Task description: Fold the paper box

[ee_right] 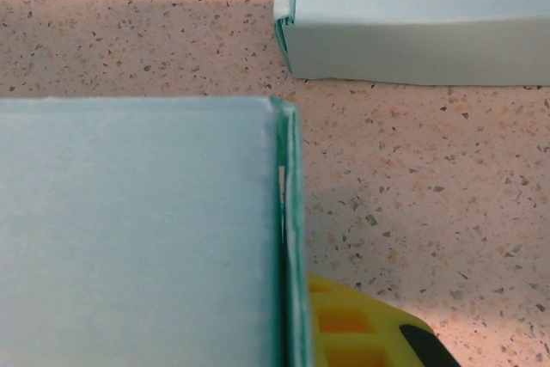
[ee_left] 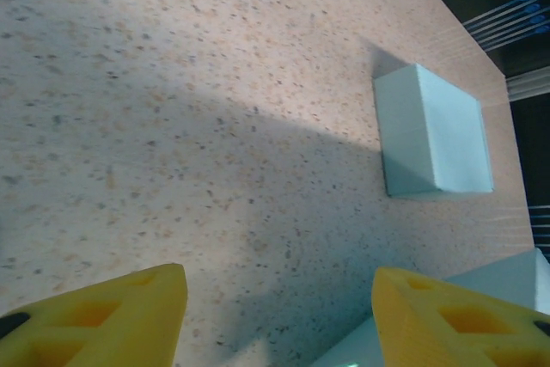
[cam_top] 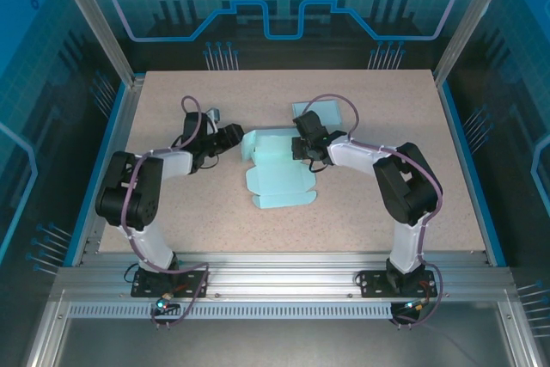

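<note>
The paper box is a pale mint sheet lying partly folded in the middle of the table, its far walls raised. My right gripper is at the box's far right corner and is shut on the upright side wall. One yellow finger shows just outside that wall; the other is hidden behind the panel. My left gripper hovers just left of the box's far left corner. It is open, with bare table and a bit of the mint box between its yellow fingers.
A second mint box, closed up, lies on the table just beyond the right gripper; it is the closed box in the left wrist view and the closed box in the right wrist view. Speckled beige tabletop surrounds the work.
</note>
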{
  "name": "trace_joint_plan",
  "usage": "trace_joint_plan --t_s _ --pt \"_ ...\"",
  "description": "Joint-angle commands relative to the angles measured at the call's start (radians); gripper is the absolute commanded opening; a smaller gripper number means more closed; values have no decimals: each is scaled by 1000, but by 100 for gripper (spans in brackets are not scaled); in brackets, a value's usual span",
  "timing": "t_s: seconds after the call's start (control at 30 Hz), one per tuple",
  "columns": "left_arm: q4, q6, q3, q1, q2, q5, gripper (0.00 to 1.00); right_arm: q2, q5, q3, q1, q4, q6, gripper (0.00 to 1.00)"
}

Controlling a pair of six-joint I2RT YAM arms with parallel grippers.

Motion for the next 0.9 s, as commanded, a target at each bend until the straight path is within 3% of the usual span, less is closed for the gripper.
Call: trace_joint_plan --t_s 0.0,0.43,0.87 --pt "34 -22 -43 -33 -35 25 60 25 -7 19 19 -45 6 0" --pt "-53 -12 -162 -110 -165 -47 61 33 -10 17 19 -40 11 0" --pt "-106 34 -148 -163 -210 -54 61 21 -10 2 19 -30 9 0"
